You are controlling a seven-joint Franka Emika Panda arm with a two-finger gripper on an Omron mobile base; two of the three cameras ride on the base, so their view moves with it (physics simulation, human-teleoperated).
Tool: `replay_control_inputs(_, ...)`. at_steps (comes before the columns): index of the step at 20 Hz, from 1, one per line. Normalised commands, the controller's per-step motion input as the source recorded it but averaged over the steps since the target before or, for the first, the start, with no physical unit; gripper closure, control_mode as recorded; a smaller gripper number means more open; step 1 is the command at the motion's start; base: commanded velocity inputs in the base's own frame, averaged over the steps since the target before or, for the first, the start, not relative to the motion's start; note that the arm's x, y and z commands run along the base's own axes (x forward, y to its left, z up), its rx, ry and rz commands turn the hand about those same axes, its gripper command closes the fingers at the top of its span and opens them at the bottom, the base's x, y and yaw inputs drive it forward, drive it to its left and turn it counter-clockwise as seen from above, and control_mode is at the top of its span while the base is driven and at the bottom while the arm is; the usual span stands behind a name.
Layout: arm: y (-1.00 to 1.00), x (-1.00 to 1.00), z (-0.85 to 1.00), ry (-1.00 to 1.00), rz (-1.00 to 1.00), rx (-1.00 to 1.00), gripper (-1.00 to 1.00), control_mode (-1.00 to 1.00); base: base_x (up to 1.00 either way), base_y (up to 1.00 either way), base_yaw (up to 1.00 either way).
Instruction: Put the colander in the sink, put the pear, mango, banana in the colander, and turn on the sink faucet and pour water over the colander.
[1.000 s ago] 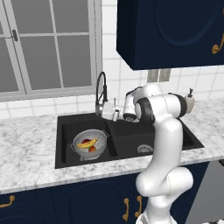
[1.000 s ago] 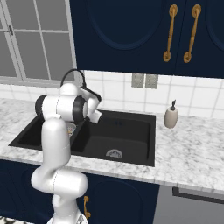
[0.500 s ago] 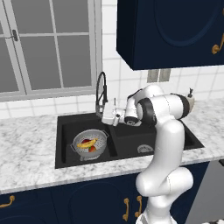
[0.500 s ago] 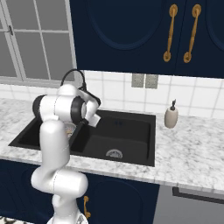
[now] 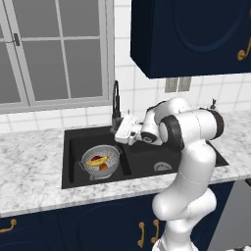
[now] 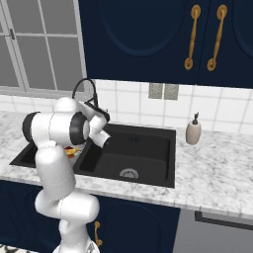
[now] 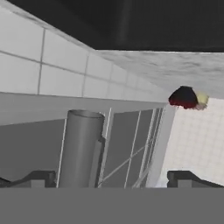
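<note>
Colander (image 5: 100, 162) is sitting in the sink's (image 5: 73, 147) left basin, holding banana (image 5: 97, 160) and mango (image 5: 103, 166). Hand (image 5: 121, 128) is hovering at the faucet (image 5: 116, 102) base, near the bench's back edge, fingers (image 7: 35, 178) spread wide around nothing.

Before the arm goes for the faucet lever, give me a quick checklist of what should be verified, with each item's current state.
1. Colander sits in the left basin of the sink: ok.
2. Fruit in the colander: the banana lies on top with a red-orange fruit beside it, likely the mango; ok for those two. The pear cannot be made out: cannot tell.
3. Gripper is close to the base of the sink faucet: ok.
4. Fingers are spread, with the faucet's grey column in front of them: ok.
5. Contact with the side lever: cannot tell.
6. Water running: no stream visible, not ok yet.
</note>
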Motion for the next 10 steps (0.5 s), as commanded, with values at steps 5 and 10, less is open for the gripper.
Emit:
replay_control_inputs(5,0.25,-0.10,0.08,-0.20,-0.17,-0.03,-1.00,-1.00,0.00,0.00,0.00)
replay_control_inputs(10,0.42,-0.72,0.34,-0.27,-0.18,-0.05,-1.00,-1.00,0.00,0.00,0.00)
